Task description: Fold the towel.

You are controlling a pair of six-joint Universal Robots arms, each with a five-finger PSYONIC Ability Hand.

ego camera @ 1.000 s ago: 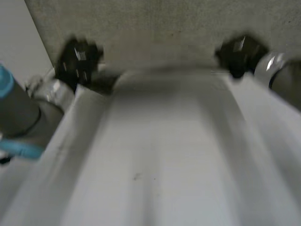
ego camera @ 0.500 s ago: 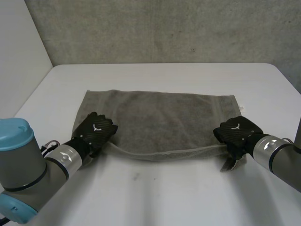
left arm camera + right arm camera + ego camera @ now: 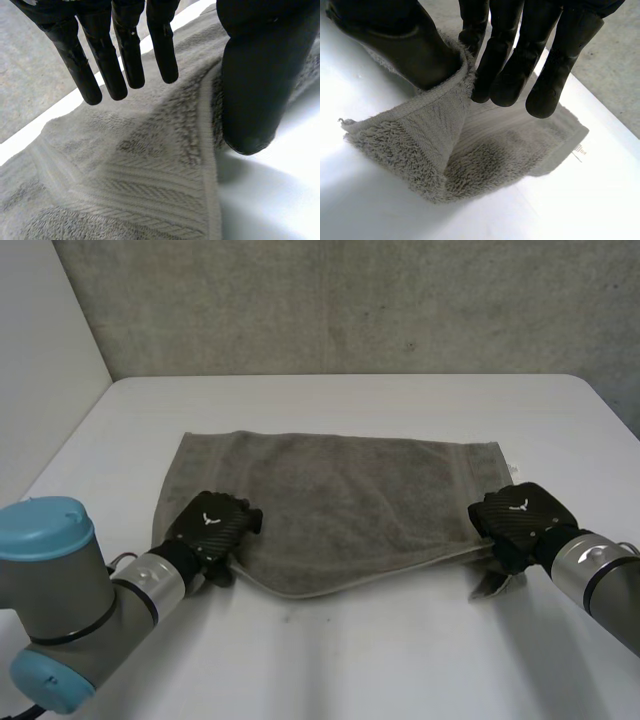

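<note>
White worktop [image 3: 340, 660] carries the grey terry towel [image 3: 340, 495], flat at its middle. The right hand [image 3: 520, 518] pinches one near corner between thumb and fingers. The left hand [image 3: 215, 525] lies spread on the other, gripping nothing. Lifting now would likely skew the fold.

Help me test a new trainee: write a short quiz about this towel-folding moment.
1. True or false: the grey terry towel lies on the white table.
2. The black right hand is: A) open above the table; B) pinching the towel's near corner; C) resting on the towel's middle.
3. Fill in: the black left hand, at the towel's other near corner, has its fingers ___ (straight or curled).
Key: 1 true; 2 B; 3 straight.
</note>
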